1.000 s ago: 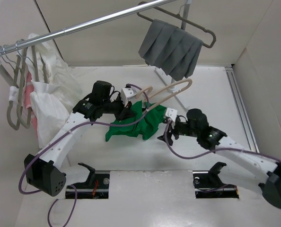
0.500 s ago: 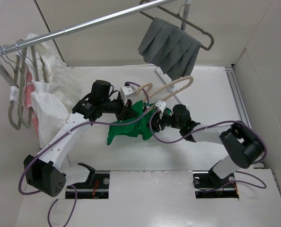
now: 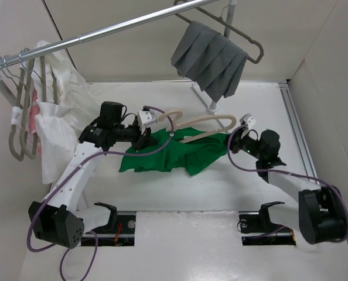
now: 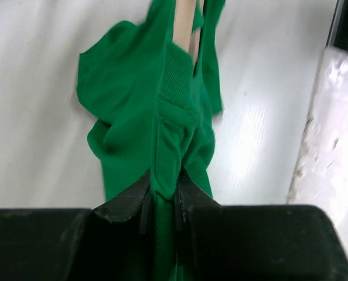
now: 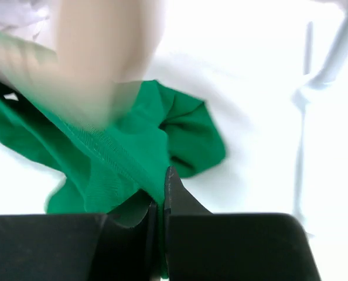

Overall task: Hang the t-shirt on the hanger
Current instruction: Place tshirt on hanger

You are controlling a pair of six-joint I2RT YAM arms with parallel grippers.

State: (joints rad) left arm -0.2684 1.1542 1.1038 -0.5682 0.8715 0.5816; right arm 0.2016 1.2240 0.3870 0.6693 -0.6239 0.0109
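While the bright green t-shirt is held stretched above the middle of the white tabletop, the robot's left jaws pinch a fold of it just below the ribbed neckband. The right jaws are closed tight on the cloth at the opposite end, so the garment spans the gap between them. The cream hanger lies along the shirt's far edge, and part of it passes in among the green folds near the neck.

The shirt looks light and limp, thin cotton that will likely sag, bunch and twist wherever it is not held. The ribbed neckband and the shoulder seams, being thicker, seem the surest places to grip when opening it over the hanger. The hanger looks rigid and smooth, so it may slide if the cloth drags it.

How far the hanger reaches inside the shirt cannot be told, because fabric covers that stretch. Nor is it clear whether the hanger is pinched through the cloth or just rides on it. At the right wrist it is only a pale blur. No neck label is visible, and the shirt's sleeves are lost in folds.
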